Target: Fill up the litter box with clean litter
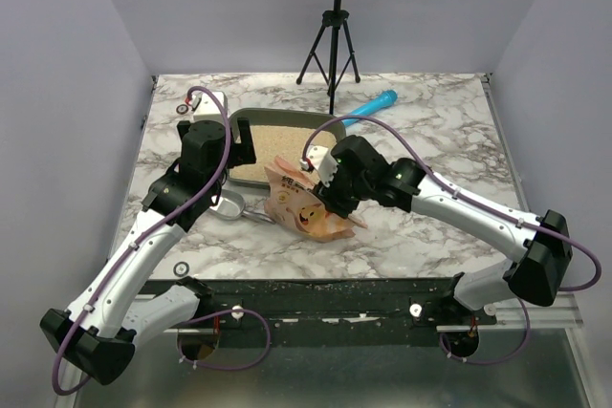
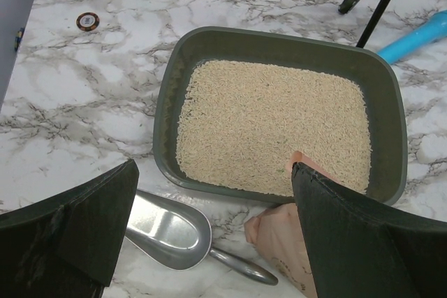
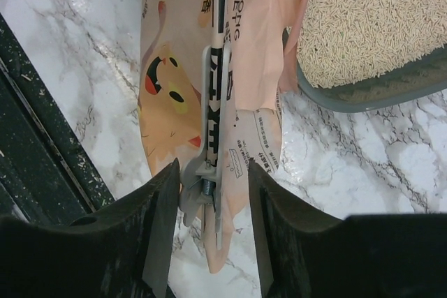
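The dark grey-green litter box [image 1: 287, 114] sits mid-table and holds an even layer of pale beige litter [image 1: 277, 145]. The left wrist view shows the box [image 2: 166, 102] and its litter [image 2: 272, 123] from above. An orange-pink printed bag [image 1: 296, 200] lies on the table, its top end against the box's near rim. A long grey clip [image 3: 216, 102] runs along the bag [image 3: 174, 68]. My right gripper [image 3: 213, 172] is open and straddles the clip's end. My left gripper [image 2: 216, 200] is open and empty, above the box's near left corner.
A silver metal scoop [image 2: 167, 232] lies on the marble just in front of the box, left of the bag. A blue tube [image 1: 373, 104] lies behind the box at the right. A black tripod stand [image 1: 330, 45] stands at the back. The table's dark front rail [image 3: 42, 123] runs beside the bag.
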`<state>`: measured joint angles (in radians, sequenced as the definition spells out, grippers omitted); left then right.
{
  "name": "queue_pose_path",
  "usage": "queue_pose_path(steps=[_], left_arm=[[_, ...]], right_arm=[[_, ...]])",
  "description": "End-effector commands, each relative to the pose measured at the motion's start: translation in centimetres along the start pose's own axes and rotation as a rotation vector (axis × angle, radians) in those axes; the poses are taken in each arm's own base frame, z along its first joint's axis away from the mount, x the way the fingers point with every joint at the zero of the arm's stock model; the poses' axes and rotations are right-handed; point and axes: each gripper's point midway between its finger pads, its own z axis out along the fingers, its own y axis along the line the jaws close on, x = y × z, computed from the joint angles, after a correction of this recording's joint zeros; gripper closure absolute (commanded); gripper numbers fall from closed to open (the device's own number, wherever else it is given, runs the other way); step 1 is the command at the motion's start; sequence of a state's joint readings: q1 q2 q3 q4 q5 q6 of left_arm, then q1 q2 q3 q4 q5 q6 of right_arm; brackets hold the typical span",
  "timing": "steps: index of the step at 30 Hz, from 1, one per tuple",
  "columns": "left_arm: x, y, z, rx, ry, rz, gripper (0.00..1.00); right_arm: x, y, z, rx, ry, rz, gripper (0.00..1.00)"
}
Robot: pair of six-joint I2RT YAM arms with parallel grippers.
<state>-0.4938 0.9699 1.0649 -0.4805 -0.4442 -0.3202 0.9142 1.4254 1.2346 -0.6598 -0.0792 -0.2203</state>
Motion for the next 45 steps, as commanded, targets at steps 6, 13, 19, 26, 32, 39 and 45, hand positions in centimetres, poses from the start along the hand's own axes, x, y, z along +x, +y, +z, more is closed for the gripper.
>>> queue_pose_path(steps=[6,13,19,26,32,39,45], left_arm=[[0.2,-0.1,0.4,0.008,0.007,-0.011,0.01],[0.2,-0.1,0.4,0.011,0.01,-0.015,0.01],[0.4,-0.1,0.5,0.01,0.014,-0.013,0.01],[0.4,-0.1,0.6,0.006,0.014,-0.011,0.01],[0.7,0.3,0.9,-0.02,0.021,-0.003,0.01],[0.6,0.7,0.8,-0.038,0.012,-0.003,0.01],[0.9,0.6,1.1,-0.037,0.022,0.005,0.01]], right_arm=[[1.9,-0.8,0.0,0.061,0.075,0.016,0.99],[1.0,-2.6,-3.5,0.186,0.038,0.058,0.99],[-0.1,-6.1,-8.3,0.419,-0.02,0.128,0.99],[1.5,-11.7,-10.5,0.626,0.015,0.28,0.99],[5.3,-19.6,-9.4,0.756,0.015,0.565,1.0],[13.1,-25.4,-5.6,0.816,0.121,0.81,0.99],[16.6,-26.0,-2.0,0.748,0.195,0.894,0.99]])
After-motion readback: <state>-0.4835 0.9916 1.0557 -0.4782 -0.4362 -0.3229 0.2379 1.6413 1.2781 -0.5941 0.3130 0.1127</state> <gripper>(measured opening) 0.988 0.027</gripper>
